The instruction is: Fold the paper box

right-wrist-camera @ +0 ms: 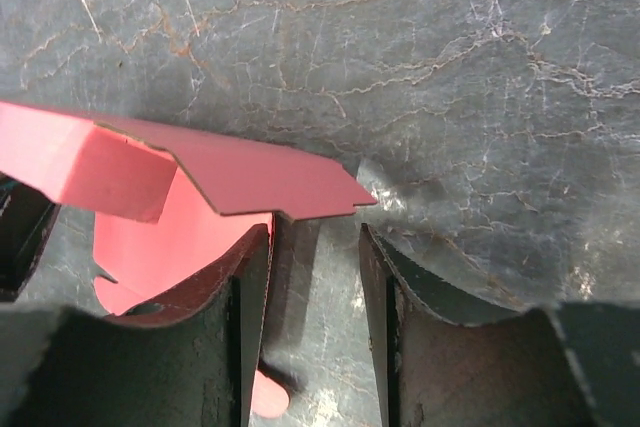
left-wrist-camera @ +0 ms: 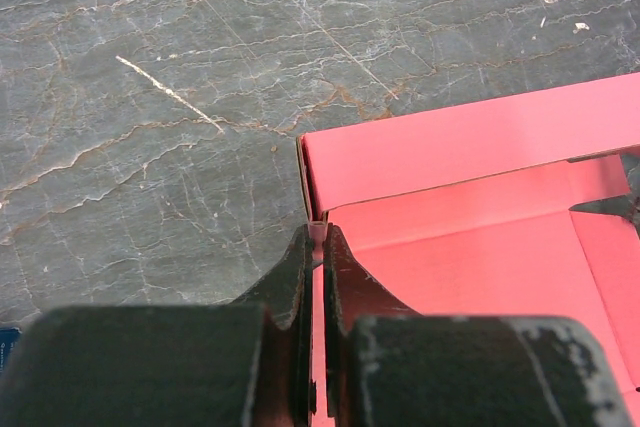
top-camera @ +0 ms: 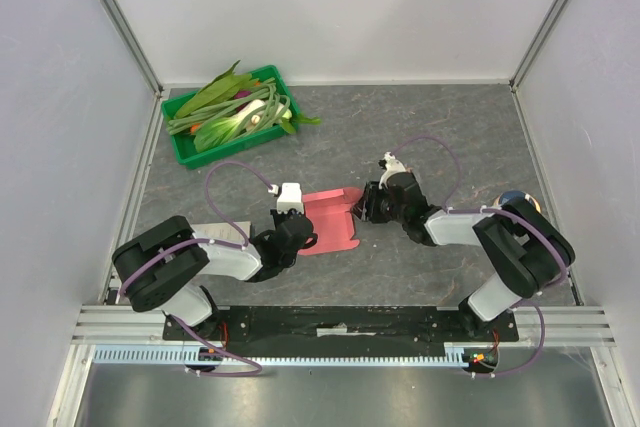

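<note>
The pink-red paper box lies partly folded on the grey table between my two grippers. My left gripper is at its back left corner. In the left wrist view the left gripper is shut on a raised side wall of the box at its corner. My right gripper is at the box's right end. In the right wrist view the right gripper is open, and a raised flap of the box hangs just ahead of its fingertips, with the left finger against the pink card.
A green tray with green vegetables stands at the back left. A round blue-and-white object sits beside the right arm. A pale flat piece lies under the left arm. White walls and metal frame posts enclose the table.
</note>
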You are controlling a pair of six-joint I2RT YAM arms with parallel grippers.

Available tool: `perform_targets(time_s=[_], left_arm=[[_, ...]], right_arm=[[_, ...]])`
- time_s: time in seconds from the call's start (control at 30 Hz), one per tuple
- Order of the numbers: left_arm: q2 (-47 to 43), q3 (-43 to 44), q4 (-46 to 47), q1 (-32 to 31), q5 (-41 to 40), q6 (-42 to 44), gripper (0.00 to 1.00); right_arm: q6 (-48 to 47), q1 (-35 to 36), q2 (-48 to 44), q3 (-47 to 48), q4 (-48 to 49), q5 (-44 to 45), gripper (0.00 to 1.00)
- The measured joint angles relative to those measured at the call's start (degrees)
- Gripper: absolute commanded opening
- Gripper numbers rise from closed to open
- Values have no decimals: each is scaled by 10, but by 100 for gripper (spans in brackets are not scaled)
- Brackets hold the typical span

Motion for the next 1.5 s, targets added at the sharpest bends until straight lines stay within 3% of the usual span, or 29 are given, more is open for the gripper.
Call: perform_targets(time_s=[0.47,0.73,0.93,1.27,1.4,1.5], left_arm=[[1,4,-7,-3,-3,0,2],[1,8,-21,-6,-17,0,2],[1,9,-31,-7,-33,0,2],[2,15,-33,-25,-19,0,2],[1,15,-33,-25,-19,0,2],[1,15,-33,-25,-19,0,2]], right_arm=[[81,9,67,-19,141,47,26],[85,23,81,-23,166,74,0],[75,38,81,-26,196,78,0],[98,81,90,-16,263,7,0],[101,81,84,-16,239,5,7],[76,81,30,-7,136,19,19]])
